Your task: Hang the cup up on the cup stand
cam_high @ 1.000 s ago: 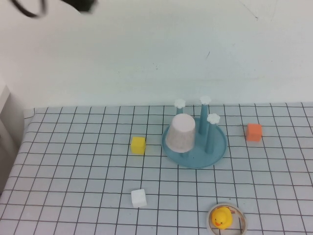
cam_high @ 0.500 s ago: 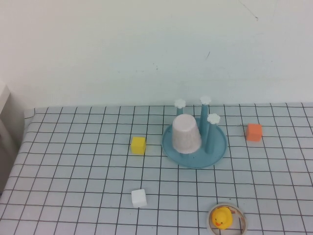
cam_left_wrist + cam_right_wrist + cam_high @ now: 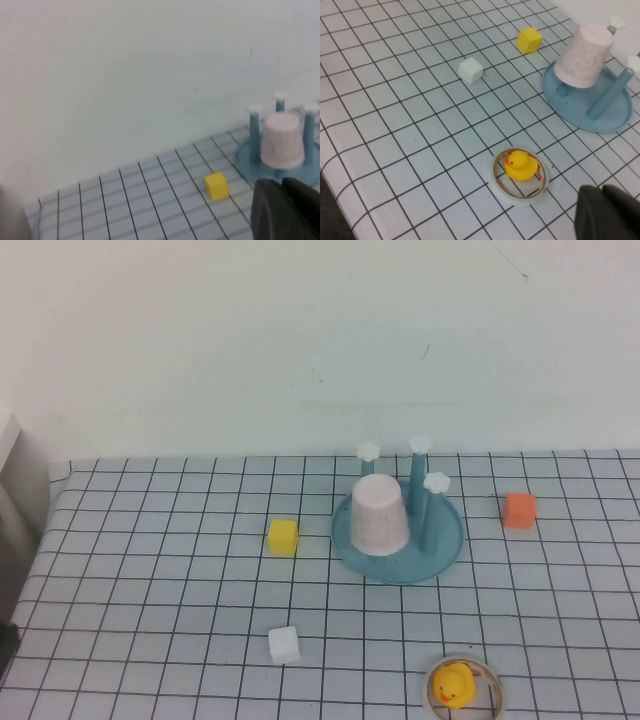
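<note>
Cup (image 3: 379, 516): pale pink, upside down over one peg of the cup stand (image 3: 440, 552), on the stand's left side. It sits a little tilted in the right wrist view.

Cup stand: round teal dish with upright blue pegs capped by small white flowers; three caps stand clear of the cup. It rests on the grid-patterned tablecloth (image 3: 150, 580), toward the back of the table.

Yellow cube (image 3: 283, 536): just left of the stand, apart from it.

White cube (image 3: 284, 644): nearer to me, well in front of the yellow cube.

Orange cube (image 3: 518, 510): right of the stand, apart from it.

Ring with yellow duck (image 3: 463, 685): at the near edge, in front of the stand.

My left gripper (image 3: 286, 210): pulled back to my left side, out of the high view; its dark fingers lie pressed together, holding nothing, with the yellow cube and stand ahead of it.

My right gripper (image 3: 607, 212): drawn back at the near right, above the cloth beside the duck ring; fingers together, empty.
</note>
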`<state>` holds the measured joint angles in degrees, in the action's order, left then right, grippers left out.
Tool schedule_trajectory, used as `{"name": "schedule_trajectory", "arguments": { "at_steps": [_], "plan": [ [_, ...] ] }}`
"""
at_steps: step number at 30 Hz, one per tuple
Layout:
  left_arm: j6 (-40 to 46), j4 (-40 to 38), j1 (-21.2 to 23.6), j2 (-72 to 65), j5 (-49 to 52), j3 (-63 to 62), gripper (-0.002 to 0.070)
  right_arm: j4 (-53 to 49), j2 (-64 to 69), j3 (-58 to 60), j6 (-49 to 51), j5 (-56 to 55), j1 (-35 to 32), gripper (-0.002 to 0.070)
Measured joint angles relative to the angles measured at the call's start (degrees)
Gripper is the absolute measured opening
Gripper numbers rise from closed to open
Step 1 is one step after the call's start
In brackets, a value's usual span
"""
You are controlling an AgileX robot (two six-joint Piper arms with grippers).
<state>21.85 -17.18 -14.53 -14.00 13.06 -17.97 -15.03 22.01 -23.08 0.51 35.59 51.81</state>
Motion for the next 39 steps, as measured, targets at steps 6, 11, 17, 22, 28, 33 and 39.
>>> {"name": "schedule_trajectory", "arguments": {
  "at_steps": [6,11,17,22,28,33,39],
  "plan": [
    [-0.1,0.0,0.0,0.0,-0.2,5.4,0.0000,0.0,0.0,0.0,0.0,0.0,0.0,-0.0001],
    [-3.7,-0.8,0.0,0.0,-2.9,8.8,0.0000,0.0,0.0,0.0,0.0,0.0,0.0,-0.0001],
    [-4.8,-1.0,0.3,2.7,-2.3,9.3,0.0000,0.0,0.0,0.0,0.0,-0.1,0.0,-0.0001],
    [-4.2,-0.2,3.9,9.5,4.3,9.3,0.0000,0.0,0.0,0.0,0.0,-0.1,0.0,-0.0001],
    [0.8,1.3,8.1,14.5,9.6,13.5,0.0000,0.0,0.0,0.0,0.0,-0.2,0.0,-0.0001],
    [1.4,0.4,9.1,14.8,8.1,18.3,0.0000,0.2,0.0,0.0,0.0,-0.1,0.0,-0.0001],
    [1.9,0.2,9.1,14.8,6.9,18.6,0.0000,0.3,0.0,0.0,0.0,-0.2,0.0,-0.0001]
  ]
}}
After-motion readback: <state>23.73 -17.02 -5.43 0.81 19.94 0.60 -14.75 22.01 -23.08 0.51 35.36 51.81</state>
